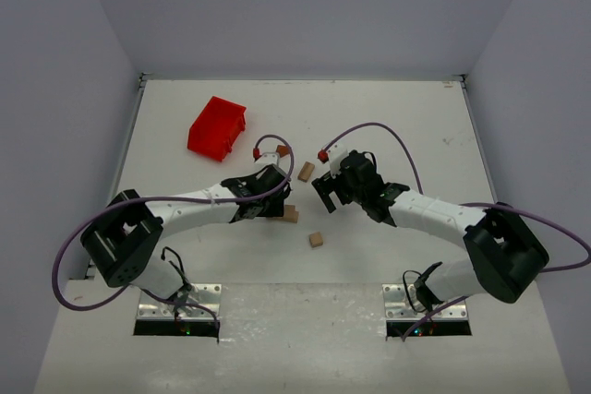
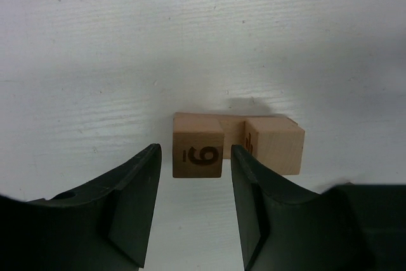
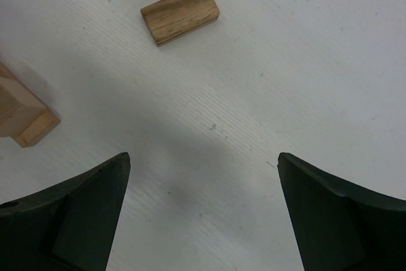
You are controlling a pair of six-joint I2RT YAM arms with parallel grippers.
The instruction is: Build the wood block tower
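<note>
Wooden cube sits between the lowered left gripper, jaws parted

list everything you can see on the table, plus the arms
red bin: one, red, far left of the table
numbered cube: one, pale tan, marked 9, between the left fingers, untouched
pale blocks: count unclear, tan, against that cube
loose cube: one, tan, near centre
slab: one, tan, mid-table
small piece: one, reddish-brown, beyond the slab
table: one, white
left gripper: open, straddling the numbered cube
right gripper: open wide, empty
</note>
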